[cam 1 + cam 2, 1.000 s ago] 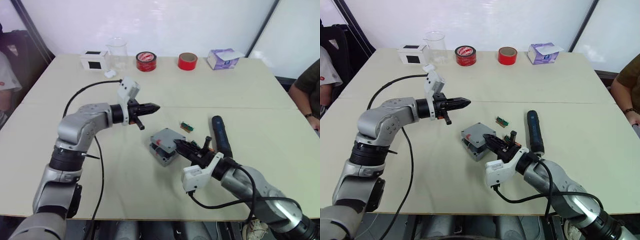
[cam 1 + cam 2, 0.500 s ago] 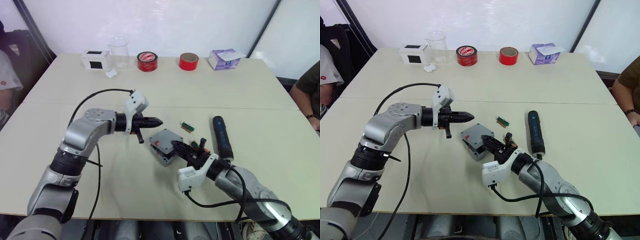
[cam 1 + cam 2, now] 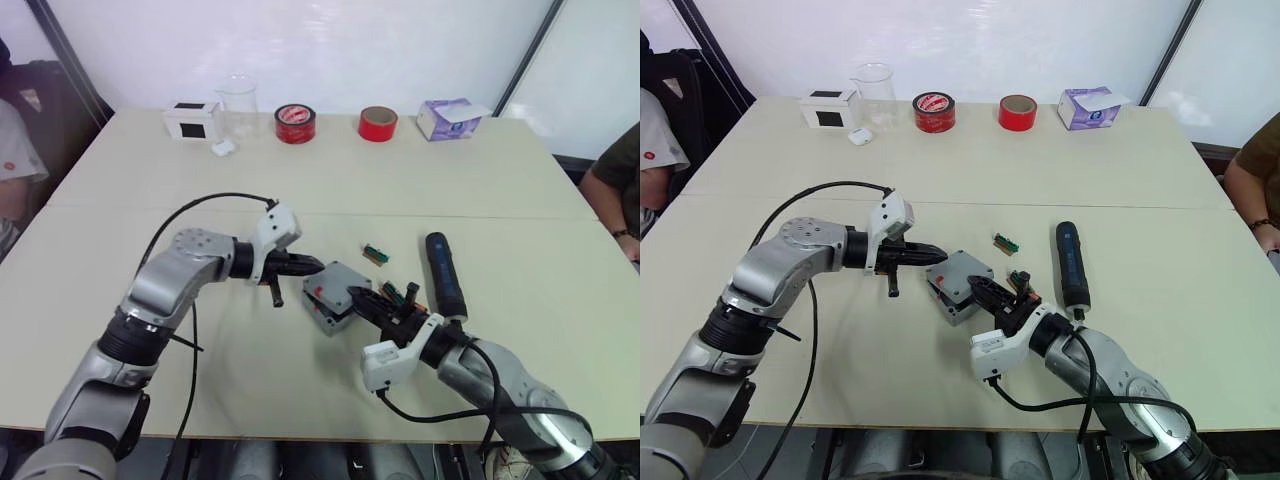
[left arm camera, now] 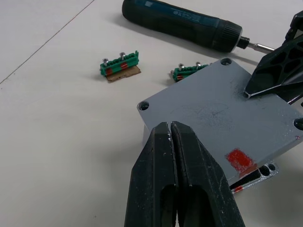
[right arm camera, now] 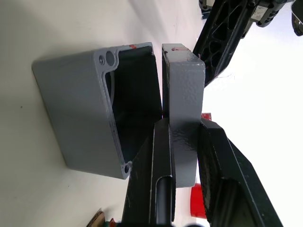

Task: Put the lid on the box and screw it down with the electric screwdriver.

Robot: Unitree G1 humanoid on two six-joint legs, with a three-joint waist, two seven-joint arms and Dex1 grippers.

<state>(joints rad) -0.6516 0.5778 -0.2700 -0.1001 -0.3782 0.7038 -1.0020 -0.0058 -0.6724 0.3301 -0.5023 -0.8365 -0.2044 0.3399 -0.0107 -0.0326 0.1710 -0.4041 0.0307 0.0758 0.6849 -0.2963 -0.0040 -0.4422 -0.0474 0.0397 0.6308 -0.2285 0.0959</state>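
The lid (image 5: pixel 184 101) is pinched edge-on between the fingers of the right gripper (image 5: pixel 184 156), held just above the open box (image 5: pixel 90 118) and not yet seated. The left gripper (image 4: pixel 173 156), fingers closed on nothing, is poised beside the box. The electric screwdriver (image 3: pixel 443 274) lies beyond the box, nearer the right arm, pointing roughly toward the robot.

- Arm links: silver-grey rounded metal housings with black joint rings
- Wrists: one white angular camera block per arm
- Cables: one black cable per arm, looping from the wrist block back along the arm
- Left gripper (image 3: pixel 312 265) and right gripper (image 3: pixel 357 296): two tapered black fingers each
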